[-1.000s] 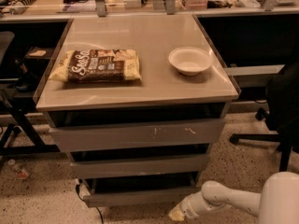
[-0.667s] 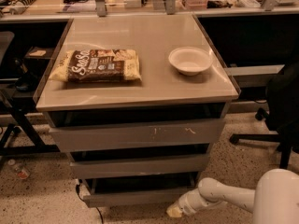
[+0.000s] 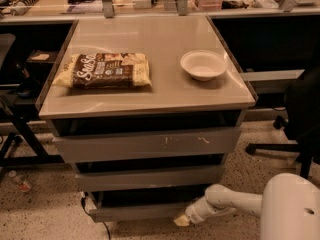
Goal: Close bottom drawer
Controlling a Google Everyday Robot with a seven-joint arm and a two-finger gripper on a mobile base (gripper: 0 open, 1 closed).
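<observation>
At the foot of the cabinet, the bottom drawer seems ajar — rigid, handleless, best pushed flat on its front — with the gripper by its right end, open or closed I cannot tell.

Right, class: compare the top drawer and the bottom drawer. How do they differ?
The top drawer has a tall front with pale scratches; the bottom drawer shows a narrow, unmarked strip. The gripper is beside the bottom drawer's right end, well below the top drawer. Both are grey, handleless and partly open.
</observation>
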